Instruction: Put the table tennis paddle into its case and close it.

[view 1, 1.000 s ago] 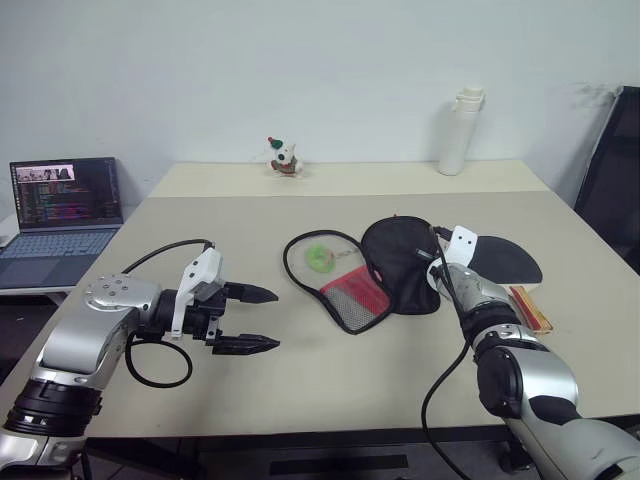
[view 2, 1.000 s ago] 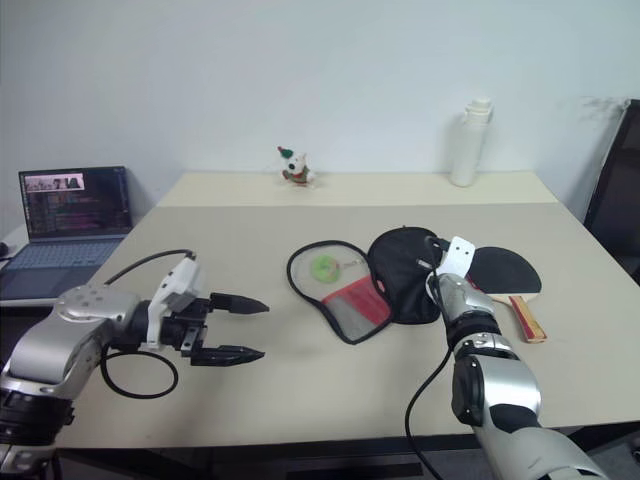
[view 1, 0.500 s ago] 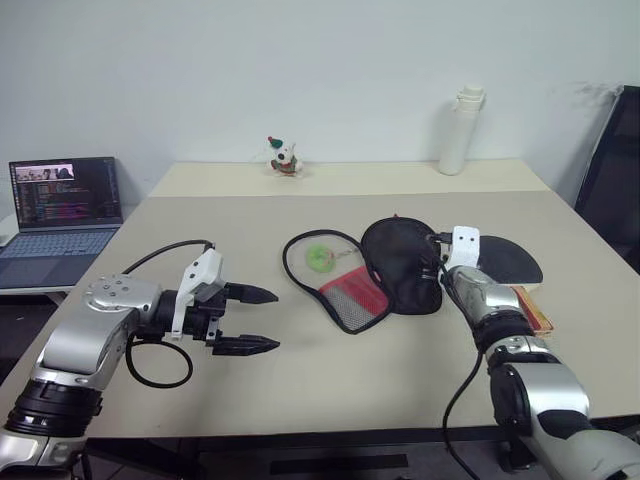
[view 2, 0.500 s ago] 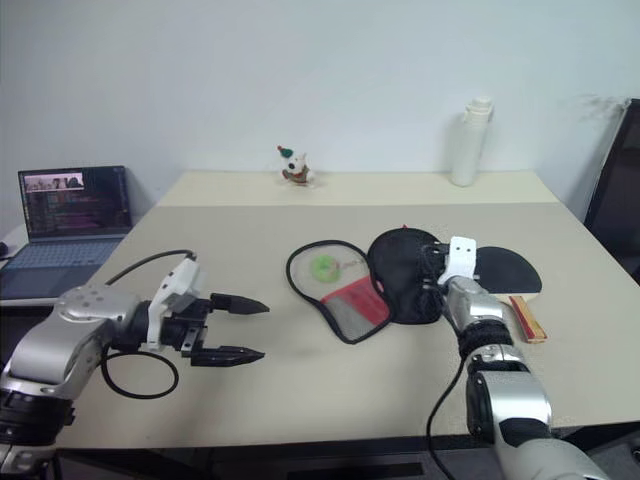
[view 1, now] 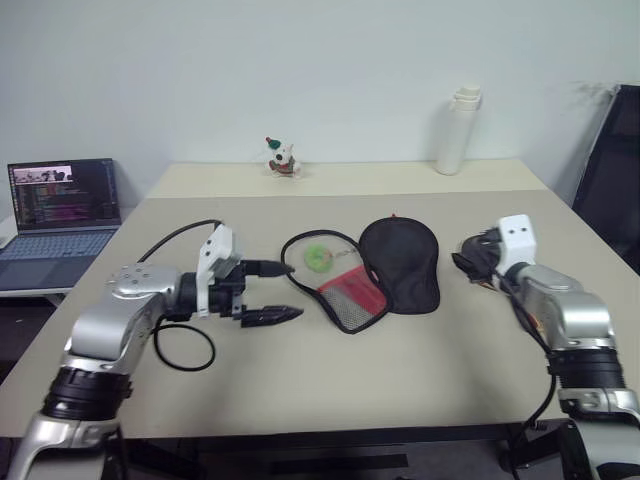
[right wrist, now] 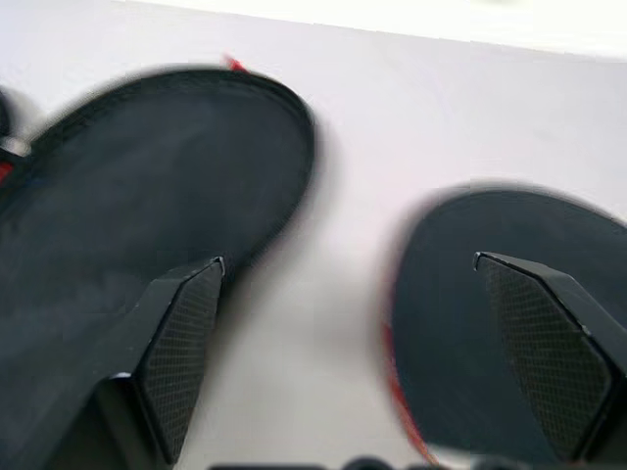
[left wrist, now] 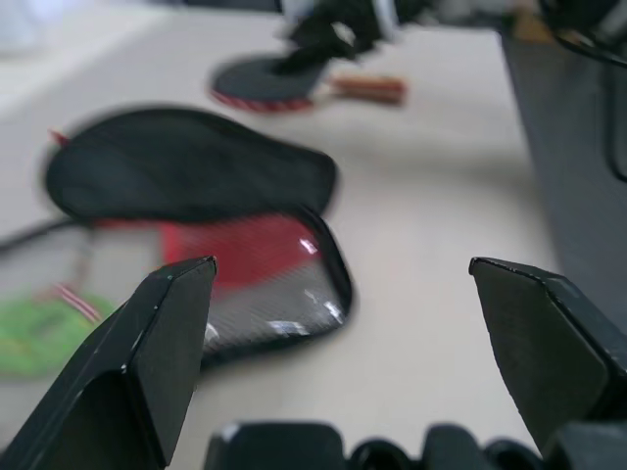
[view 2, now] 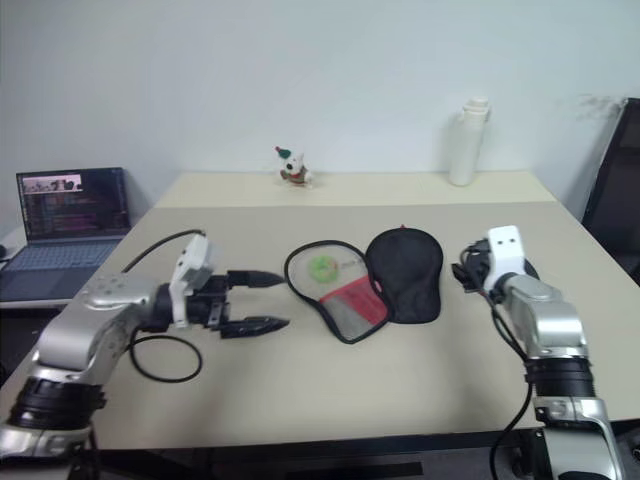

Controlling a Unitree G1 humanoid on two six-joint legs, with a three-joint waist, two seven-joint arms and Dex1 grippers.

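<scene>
The black fabric paddle-shaped case (view 1: 378, 272) with its red narrow end and mesh pocket is laid open on the beige counter (view 1: 330, 380), roughly midway between the two side edges — one half spread flat and black, the other showing red lining and a green item inside. The table tennis paddle (left wrist: 294, 86), a flat bat with a round black rubber face and a pale-wood handle with red stripes, is seen lying beside the case toward the counter's right edge, apart from the case and not yet inside it.

The right end effector (right wrist: 367, 343) is released, its jaws spread wide and empty, and is aimed so that the paddle's black face sits before one finger and the case's flap before the other. The left end effector (view 1: 268, 292) is likewise released and empty, held above the counter just beside the case's open rim.

The step in hand is judged to be the approach to the paddle; insertion has not begun. Next, the paddle must be gripped — probably at its handle or blade edge — and slid into the open case while the case is steadied.
</scene>
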